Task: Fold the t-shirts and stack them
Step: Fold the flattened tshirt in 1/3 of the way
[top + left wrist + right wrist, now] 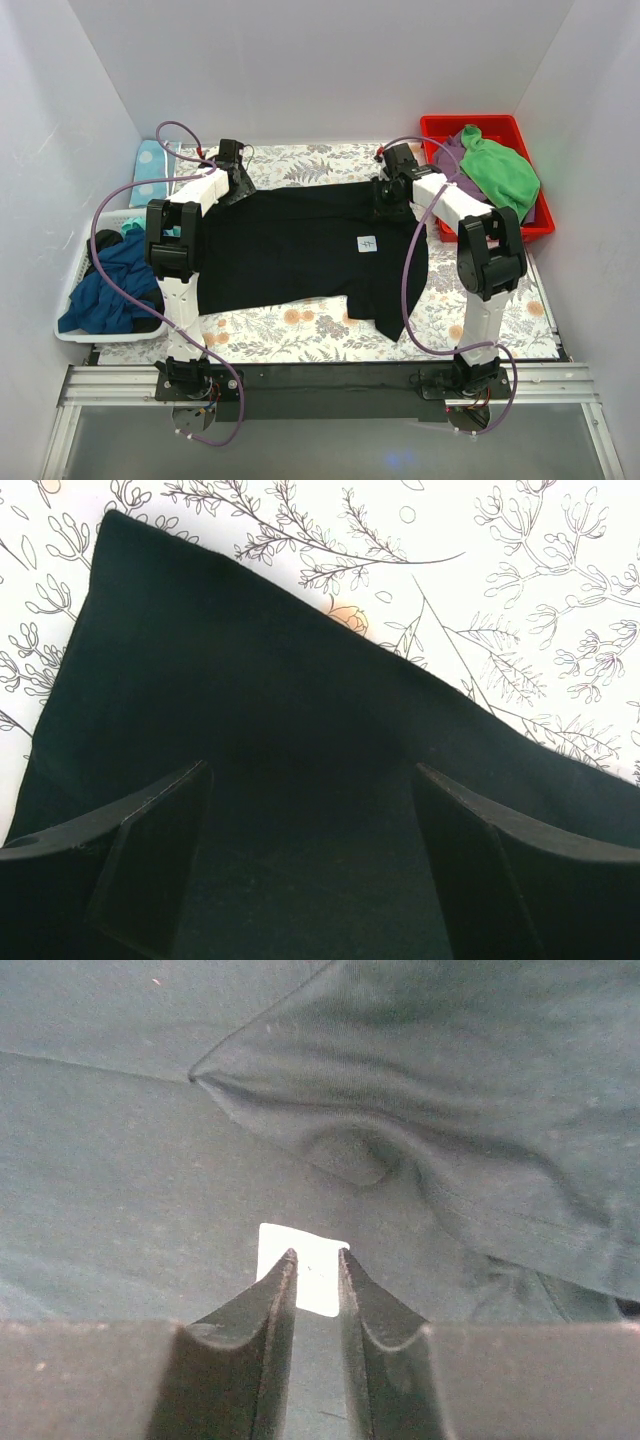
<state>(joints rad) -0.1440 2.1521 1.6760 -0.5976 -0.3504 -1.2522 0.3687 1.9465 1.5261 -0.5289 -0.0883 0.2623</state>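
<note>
- Basket (108, 338), white, at left edge of worktop (290, 335): dark blue t-shirt (105, 295) bunched inside, teal cloth (133, 228) at its far end.
- Left gripper (232, 160) at far-left corner of black t-shirt (300, 250). Wrist view: left gripper (310, 850) spread wide, fingers (150, 860) either side of the black cloth (250, 680), nothing clamped between them.
- Black t-shirt lies mostly flat mid-worktop, white square label (367, 243) right of centre, one sleeve flopped toward near edge.
- Right gripper (392, 190) at far-right edge of shirt. Wrist view: right gripper (314, 1257) nearly pressed together, thin slit only, white patch (300, 1240) just past the tips. Can't tell if cloth is pinched.
- Red bin (440, 122) far right, holding green cloth (500, 165) and purple cloth (450, 150).
</note>
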